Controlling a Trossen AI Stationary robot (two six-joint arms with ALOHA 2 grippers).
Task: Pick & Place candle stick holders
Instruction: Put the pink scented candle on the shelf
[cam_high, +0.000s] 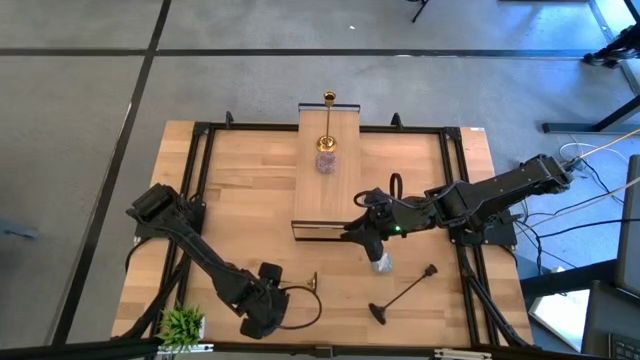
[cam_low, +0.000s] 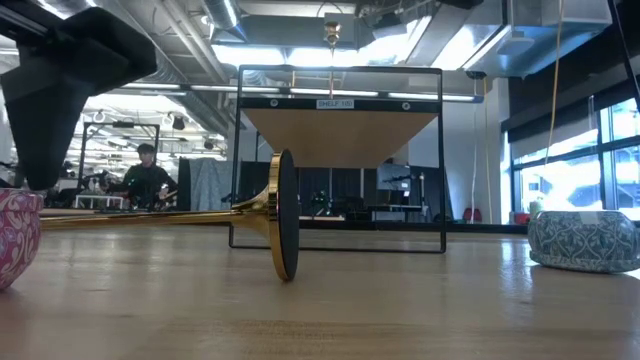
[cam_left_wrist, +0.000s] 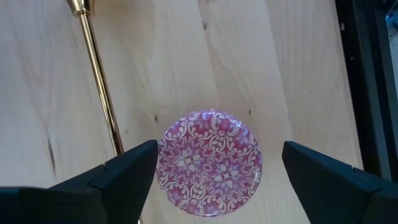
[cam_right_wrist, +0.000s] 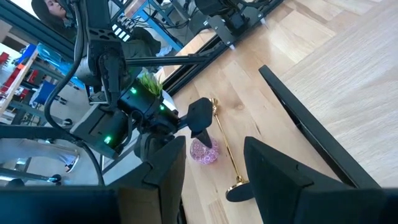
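Left pincer (cam_high: 268, 303) is hovering near the front edge of the worktop (cam_high: 250, 200), fingers (cam_left_wrist: 127, 171) spread wide on either side of a pink patterned cup (cam_left_wrist: 209, 162) without touching it. A gold candle stick holder (cam_left_wrist: 99, 74) is lying flat just beside that cup, its round base (cam_low: 285, 228) standing on edge in the low view. The small green plant (cam_high: 183, 322) is sitting at the front left corner, close to this arm.

Right pincer (cam_high: 375, 250) is reaching in from the right over the worktop's middle, near the front end of the wooden plank (cam_high: 328, 170). Its fingers are standing partly apart; they are not gripping the blue-grey cup (cam_high: 381, 264) directly beneath.

A black candle stick holder (cam_high: 405, 294) is lying flat toward the front right. One gold holder (cam_high: 328, 120) is standing upright on the plank's far end, a sparkly purplish cup (cam_high: 326, 161) just beside its base.

The back left quarter of the worktop is offering bare wood.
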